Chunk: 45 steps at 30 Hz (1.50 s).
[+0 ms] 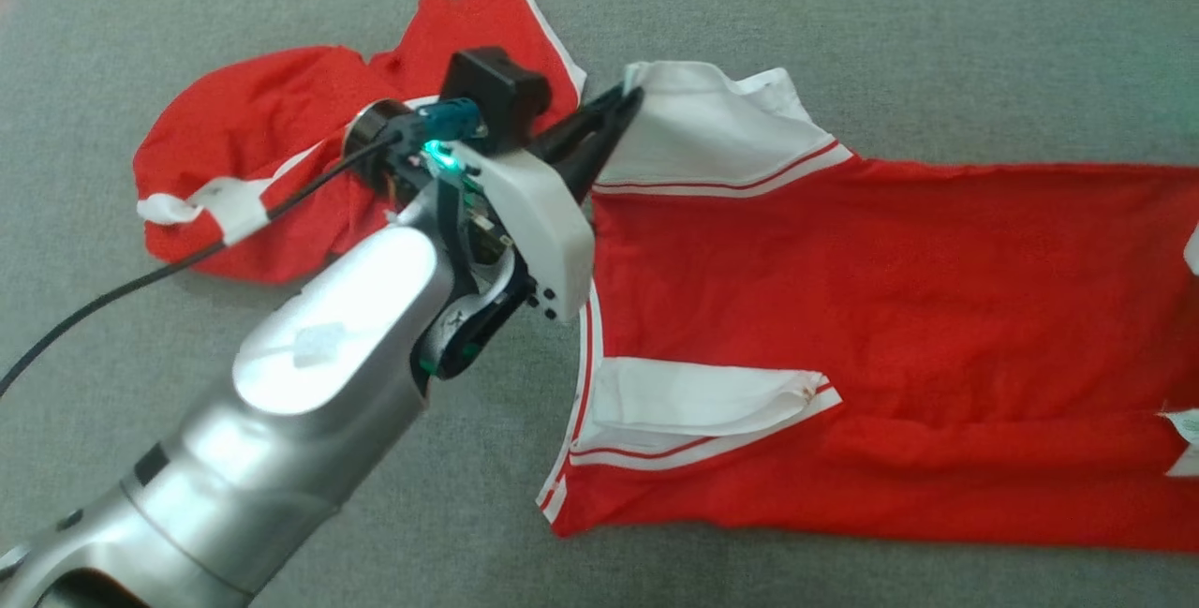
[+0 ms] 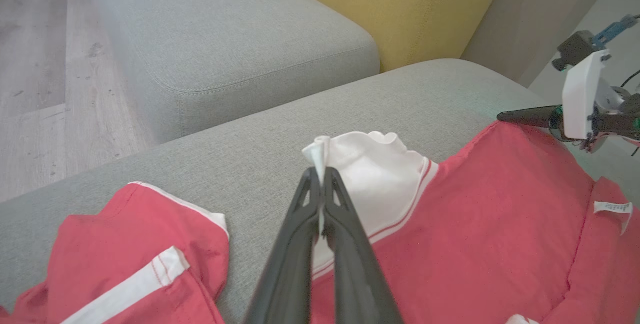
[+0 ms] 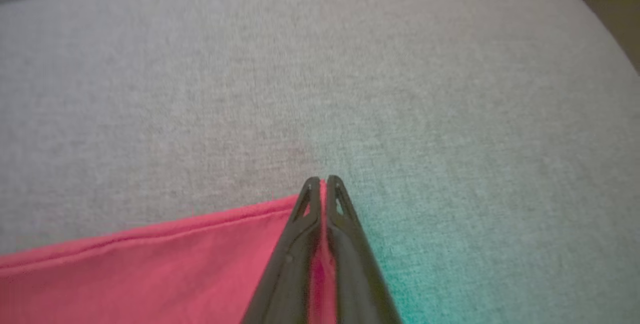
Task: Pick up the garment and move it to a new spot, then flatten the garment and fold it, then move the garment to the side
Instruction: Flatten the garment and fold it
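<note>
Two red garments (image 1: 843, 308) with white trim lie on a grey sofa cushion (image 1: 843, 8). The long body of one stretches to the right edge of the head view, while the other (image 1: 253, 140) sits crumpled at the left. The left gripper (image 1: 629, 97) is closed on the corner of a white panel (image 1: 703, 130) at the long garment's upper edge, its dark fingers (image 2: 350, 234) pressed together with white cloth pinched between the tips. The right gripper (image 3: 322, 181) is clamped on a red hem corner, a sliver of fabric showing between its fingers. A black cable (image 1: 140, 280) trails from the left arm's wrist. The left wrist view takes in a second grey cushion (image 2: 225, 39), a yellow backrest (image 2: 400, 4) and a wooden floor (image 2: 30, 64).
</note>
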Motion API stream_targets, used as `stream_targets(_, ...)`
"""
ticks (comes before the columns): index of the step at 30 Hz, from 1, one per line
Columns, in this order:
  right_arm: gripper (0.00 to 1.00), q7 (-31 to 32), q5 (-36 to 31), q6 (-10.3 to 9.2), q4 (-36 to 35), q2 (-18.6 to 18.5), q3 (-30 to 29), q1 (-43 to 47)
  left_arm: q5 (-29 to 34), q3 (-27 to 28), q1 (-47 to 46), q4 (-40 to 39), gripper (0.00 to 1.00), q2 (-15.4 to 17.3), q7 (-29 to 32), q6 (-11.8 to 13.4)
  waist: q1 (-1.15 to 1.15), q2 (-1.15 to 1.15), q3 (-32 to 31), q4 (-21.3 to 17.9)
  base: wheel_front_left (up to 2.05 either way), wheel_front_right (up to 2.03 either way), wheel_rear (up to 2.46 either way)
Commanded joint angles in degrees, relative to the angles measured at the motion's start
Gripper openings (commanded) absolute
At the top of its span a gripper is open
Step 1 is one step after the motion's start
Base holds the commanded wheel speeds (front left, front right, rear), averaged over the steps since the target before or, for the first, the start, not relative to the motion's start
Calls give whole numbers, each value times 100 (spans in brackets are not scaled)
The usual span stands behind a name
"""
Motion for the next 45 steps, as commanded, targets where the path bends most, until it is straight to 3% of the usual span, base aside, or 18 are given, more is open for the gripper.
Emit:
stream_targets(1,0,-173,146,-4,-272,-64,78,-55,-2,292,-279,-112,0,177,-87,49,0,0,-46,-23,0,0,0)
stream_targets(5,0,-517,496,-4,-479,-82,167,-88,64,358,-306,68,0,210,-261,112,0,0,-137,-68,0,0,0)
stream_targets(9,0,-846,808,-4,-673,-131,249,-148,562,214,-550,361,0,288,-627,118,0,0,-187,-138,0,0,0)
stream_targets(15,0,-1273,1213,-4,-832,-114,327,-264,739,292,-857,962,0,14,-1243,146,0,0,-211,-240,0,0,0)
stream_targets(20,0,-1356,1500,-4,-821,-108,422,-248,1067,160,-1116,1495,0,-141,-1809,82,0,0,-248,-273,0,0,0)
stream_targets(29,0,-1342,2083,-4,-914,-238,610,240,979,21,-850,1825,0,-163,-2026,-133,0,0,-461,-199,0,0,0)
stream_targets(38,0,-828,2737,-4,-1145,-629,846,1132,188,-183,174,462,0,275,-1050,-488,0,0,-866,-88,0,0,0)
stream_targets(45,0,-132,3184,-4,-1491,-992,1002,1893,-111,-552,1143,-1307,0,1032,-75,-166,0,0,-1044,-66,0,0,0)
